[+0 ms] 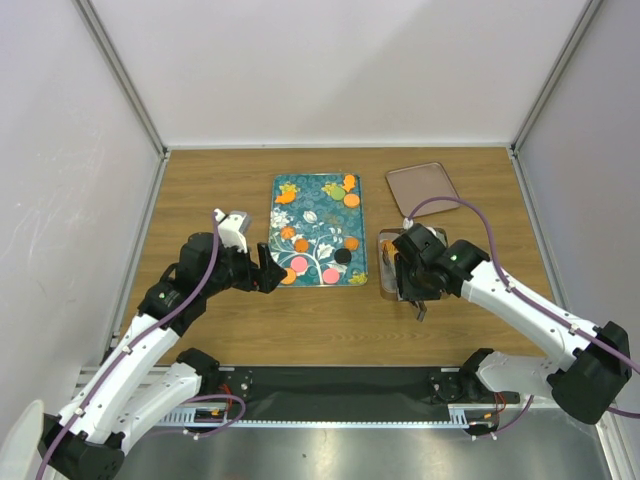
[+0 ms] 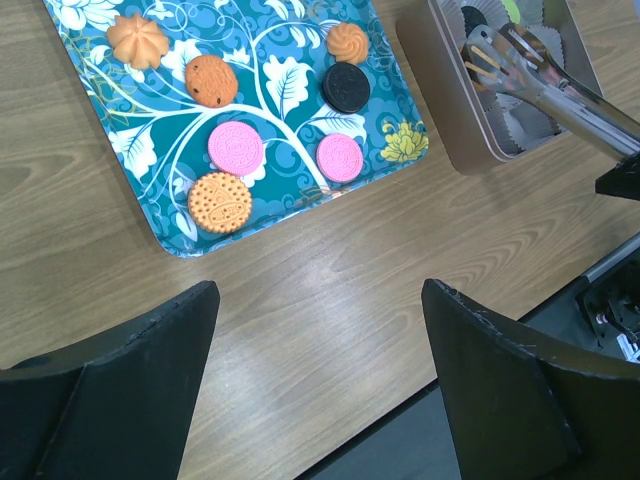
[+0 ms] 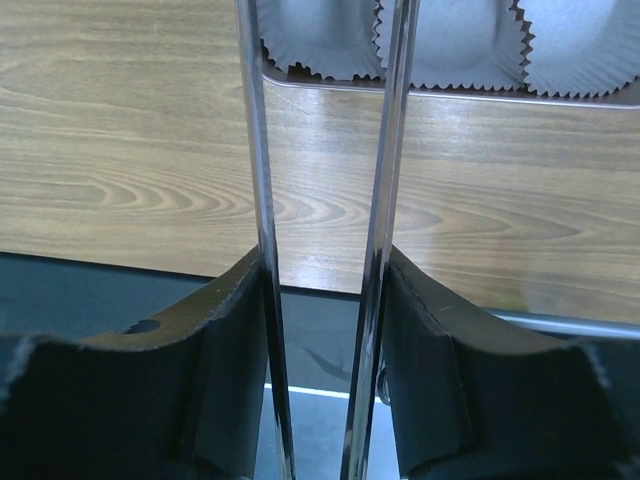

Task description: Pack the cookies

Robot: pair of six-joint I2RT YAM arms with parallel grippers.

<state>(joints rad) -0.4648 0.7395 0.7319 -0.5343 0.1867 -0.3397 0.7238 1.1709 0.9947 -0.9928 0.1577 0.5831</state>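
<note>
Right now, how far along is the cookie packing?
Barely started. A couple of small round cookies seem to lie in the square metal tin already. The right tool clamps long metal tongs, tips in that tin at a tan cookie. The left tool hangs open. Many more, orange, pink and black, wait on the teal flowered tray.

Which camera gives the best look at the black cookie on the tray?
The left wrist view: the black cookie sits close and sharp on the teal tray, its embossed face visible. The top external view shows the cookie only as a dark dot. The right wrist view does not show it.
</note>
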